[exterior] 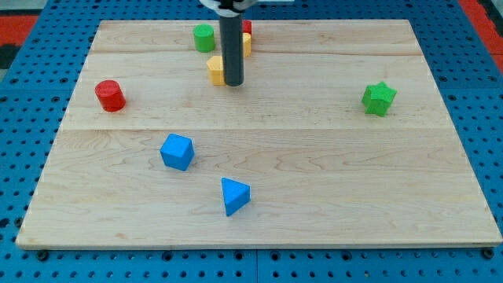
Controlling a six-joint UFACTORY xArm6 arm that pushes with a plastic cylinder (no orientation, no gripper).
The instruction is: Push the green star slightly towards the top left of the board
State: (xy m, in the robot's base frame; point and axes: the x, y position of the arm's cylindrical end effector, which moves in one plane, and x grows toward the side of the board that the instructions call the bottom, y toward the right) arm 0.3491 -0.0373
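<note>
The green star (379,98) lies at the view's right, in the upper half of the wooden board (314,181). My tip (233,82) is far to its left, near the view's top centre, touching or just beside a yellow block (215,69). The rod hides part of a second yellow block (247,44) and a red block (247,27) behind it.
A green cylinder (204,37) stands at the view's top, left of the rod. A red cylinder (110,95) sits at the left. A blue cube (177,151) and a blue triangular block (234,196) lie in the lower middle. Blue pegboard (23,118) surrounds the board.
</note>
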